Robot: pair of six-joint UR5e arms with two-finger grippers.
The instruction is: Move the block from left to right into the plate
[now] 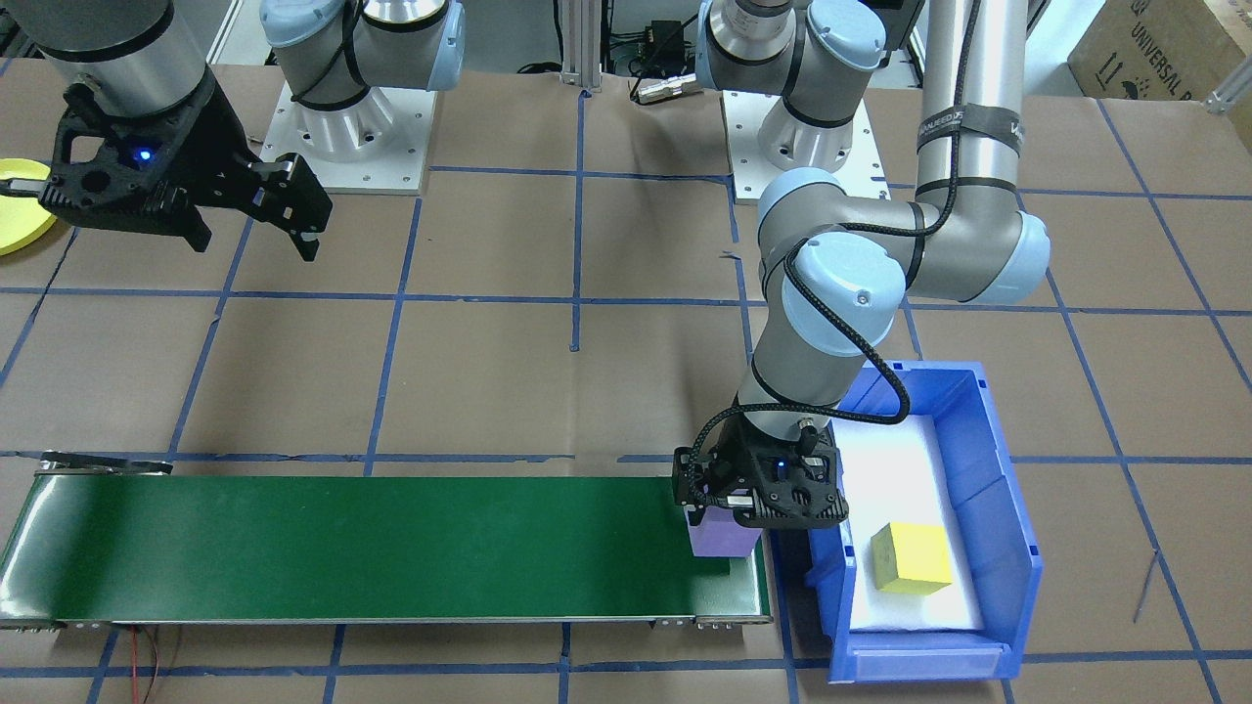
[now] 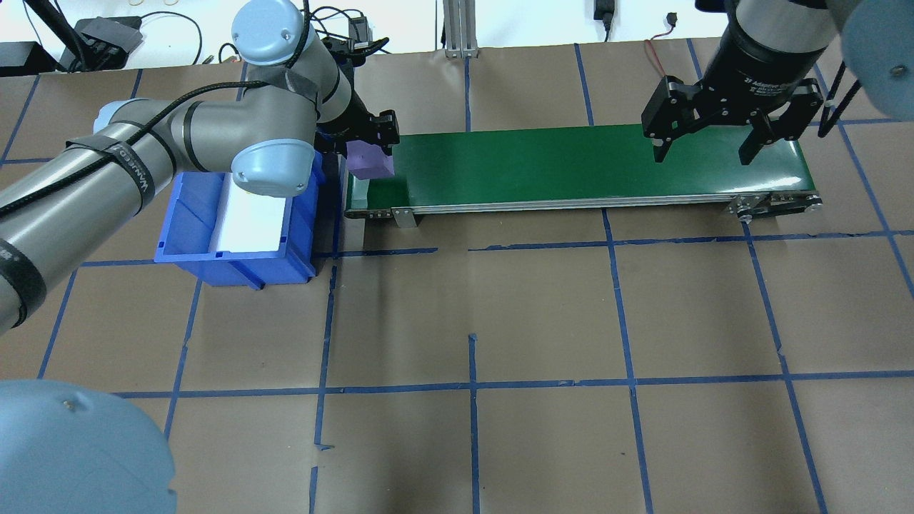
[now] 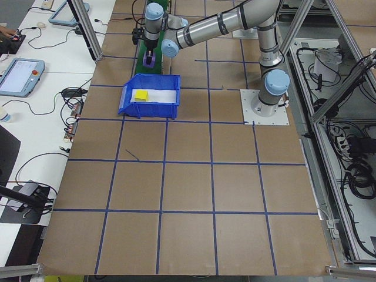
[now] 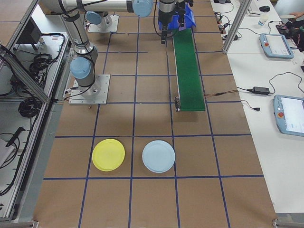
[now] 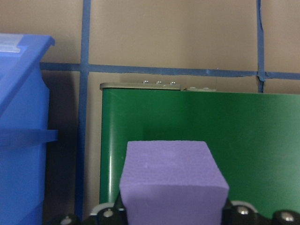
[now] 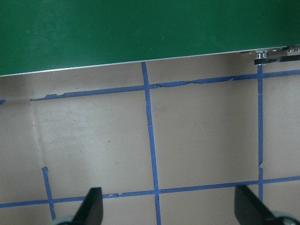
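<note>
A purple block point(image 5: 172, 180) is clamped in my left gripper point(image 2: 368, 146), which is shut on it at the green conveyor belt's point(image 2: 571, 160) left end, beside the blue bin. Whether the block point(image 1: 718, 543) touches the belt I cannot tell. At the belt's other end my right gripper point(image 2: 705, 146) hangs open above the bare table beside it, its fingers point(image 6: 92, 206) wide apart with nothing between them. The yellow plate point(image 4: 108, 155) lies on the table far out past the belt's right end; only its edge point(image 1: 18, 230) shows in the front view, by my right gripper.
The blue bin point(image 1: 1007, 548) with a white liner holds a yellow block point(image 1: 913, 557). A pale blue plate point(image 4: 158, 156) lies next to the yellow one. Brown table with blue tape lines. Arm bases stand on white plates point(image 1: 352, 147) behind the belt.
</note>
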